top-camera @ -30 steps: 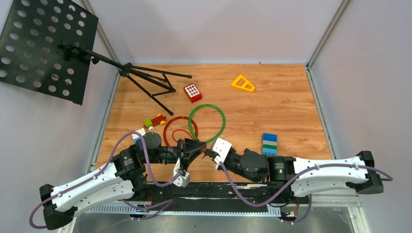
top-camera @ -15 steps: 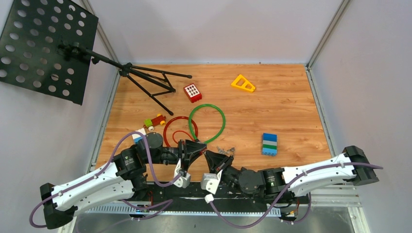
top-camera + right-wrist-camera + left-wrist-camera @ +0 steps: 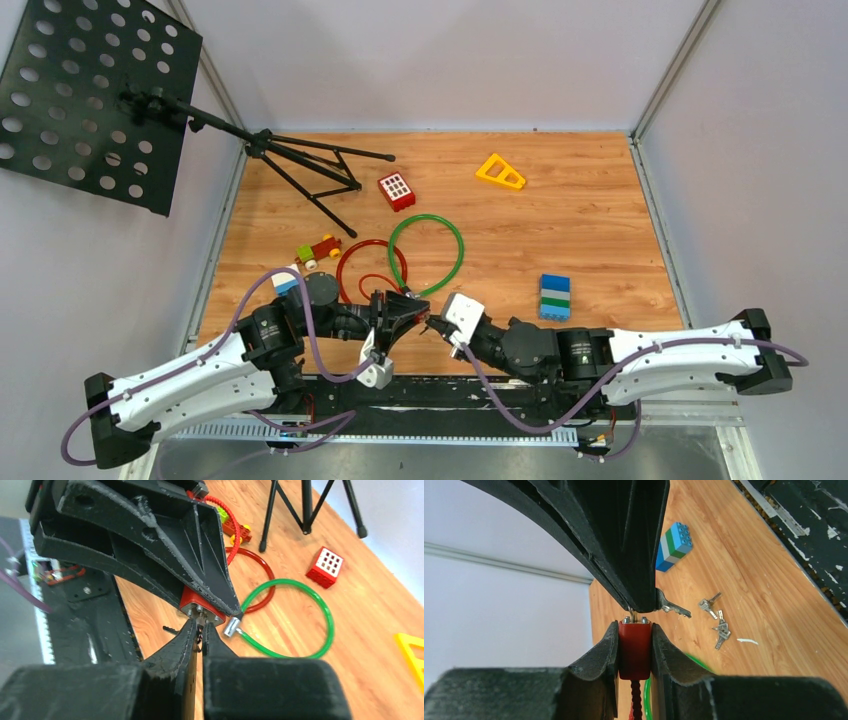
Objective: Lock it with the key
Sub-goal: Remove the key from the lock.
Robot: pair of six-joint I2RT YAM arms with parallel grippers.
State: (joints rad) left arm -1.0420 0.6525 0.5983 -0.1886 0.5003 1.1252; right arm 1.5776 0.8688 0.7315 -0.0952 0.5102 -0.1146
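So, the key (image 3: pixel 199 625) sat at the keyhole, between my two arms.
My right fingers (image 3: pixel 176 647) were pinched shut on it, its shaft pointing straight ahead with its tip at the face of the red lock (image 3: pixel 192 600). My left gripper (image 3: pixel 634 630), barely parted, clamped that lock above the table (image 3: pixel 600 220), near its front edge.

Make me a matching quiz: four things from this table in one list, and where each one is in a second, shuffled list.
1 red lock
2 key
3 yellow triangle
4 striped block

A far side of the table
B gripped by the left pincer
C just beyond the right arm
D pinched in the right pincer

Pairs: 1-B, 2-D, 3-A, 4-C.
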